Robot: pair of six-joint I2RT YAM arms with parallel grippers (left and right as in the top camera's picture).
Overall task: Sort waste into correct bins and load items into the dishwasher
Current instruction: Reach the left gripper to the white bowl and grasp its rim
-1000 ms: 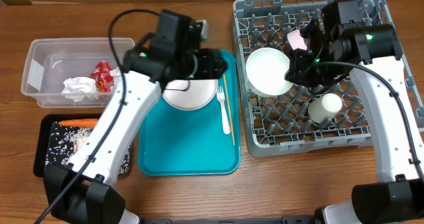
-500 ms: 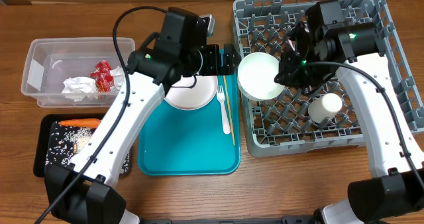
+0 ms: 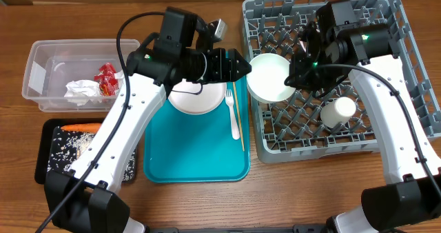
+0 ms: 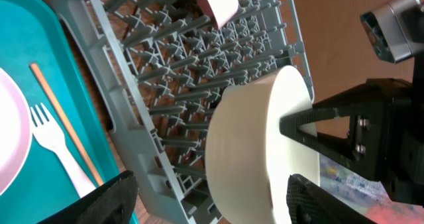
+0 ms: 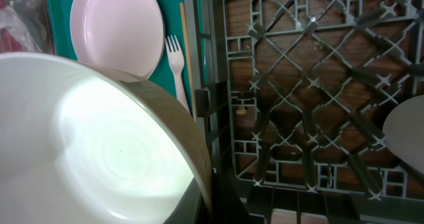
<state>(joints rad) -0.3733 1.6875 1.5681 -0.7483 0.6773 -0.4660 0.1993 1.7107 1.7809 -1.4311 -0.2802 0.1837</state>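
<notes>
The right hand [image 3: 296, 78] pinches the bowl [image 3: 267, 78] by its rim over the left edge of the rack [image 3: 386, 145], while the left hand [image 3: 241, 65], spread wide, hovers just beside it above the tray [image 3: 193, 157].

Flat teal tray [image 3: 195, 154], rounded corners, lower centre of overhead frame, lying on brown wood-grain counter [image 3: 310, 188]; counter runs to every frame edge.

Covered and cropped parts
From overhead, the left arm [image 3: 134, 112] covers the plate's [image 3: 196, 102] upper rim and part of the black tray [image 3: 47, 157]. The right gripper hides part of the bowl's right rim, and the right wrist view crops that bowl.
</notes>
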